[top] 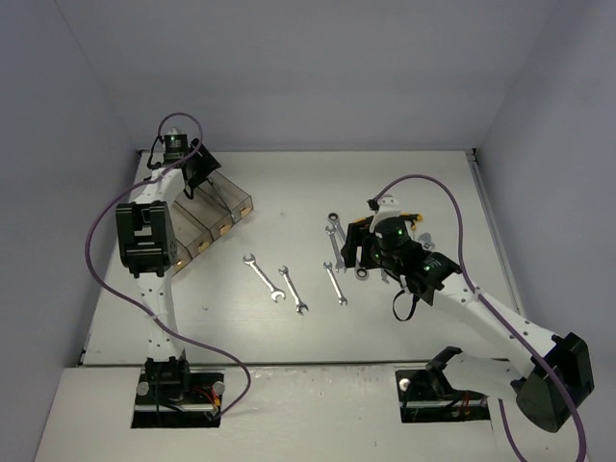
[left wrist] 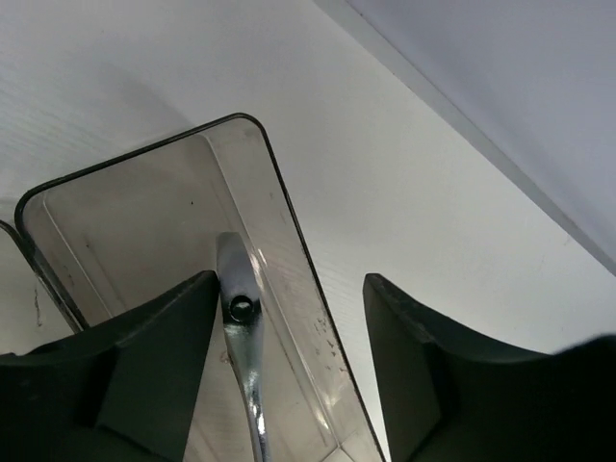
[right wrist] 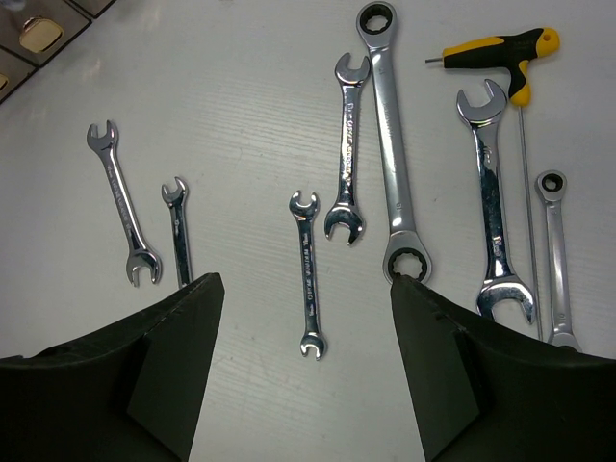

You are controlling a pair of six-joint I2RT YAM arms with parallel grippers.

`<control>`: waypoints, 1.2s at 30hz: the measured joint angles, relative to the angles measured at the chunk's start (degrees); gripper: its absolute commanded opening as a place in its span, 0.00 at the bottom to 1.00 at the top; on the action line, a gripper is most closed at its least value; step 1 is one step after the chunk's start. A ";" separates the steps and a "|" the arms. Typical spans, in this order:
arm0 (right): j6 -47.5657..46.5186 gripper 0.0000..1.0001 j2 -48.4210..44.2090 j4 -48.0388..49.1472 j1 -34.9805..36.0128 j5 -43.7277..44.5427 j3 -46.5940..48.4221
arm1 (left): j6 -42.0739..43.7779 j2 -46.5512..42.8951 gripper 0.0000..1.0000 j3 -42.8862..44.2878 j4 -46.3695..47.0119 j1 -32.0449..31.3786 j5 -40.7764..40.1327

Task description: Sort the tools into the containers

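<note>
Overhead view of a white table [top: 433,183] with two robot arms. The left gripper [top: 200,171] reaches to the far left corner, over the end bin of the containers [top: 219,214], a row of smoky clear bins set at a slant. Seen from the left wrist, the left gripper [left wrist: 289,289] has its jaws spread wide and grasps nothing. A chrome wrench [left wrist: 243,327] lies lengthwise inside that end bin [left wrist: 135,166], just beside one finger [left wrist: 144,366], its holed end toward the bin's rounded far wall. The right gripper [top: 348,252] hangs over loose tools near the table's middle, well apart from the bins. From the right wrist, the right gripper [right wrist: 306,281] is also released and holds nothing. Below it, from left to right, lie a double open-end wrench [right wrist: 120,202], a smaller open-end wrench [right wrist: 178,231] partly hidden by a finger [right wrist: 144,375], a small double open-end wrench [right wrist: 306,289] between the fingertips, another open-end wrench [right wrist: 346,149], a long ratcheting ring wrench [right wrist: 393,144], a broad open-end wrench [right wrist: 493,202], a yellow-and-black T-handle hex key [right wrist: 500,53] and a small ratchet wrench [right wrist: 555,250] at the right edge.
</note>
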 measured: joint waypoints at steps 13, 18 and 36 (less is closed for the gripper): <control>0.36 0.68 0.93 0.00 0.00 1.75 0.00 | 4.59 -1.64 0.67 -2.08 0.05 -2.54 -0.23; 0.37 0.68 0.89 -0.05 0.00 2.19 0.00 | 6.20 -6.97 0.67 -7.19 -2.44 -3.97 -3.99; -0.36 0.39 5.51 -2.90 -8.57 5.96 2.41 | 11.40 -28.52 0.66 -16.38 -11.10 -12.17 -6.40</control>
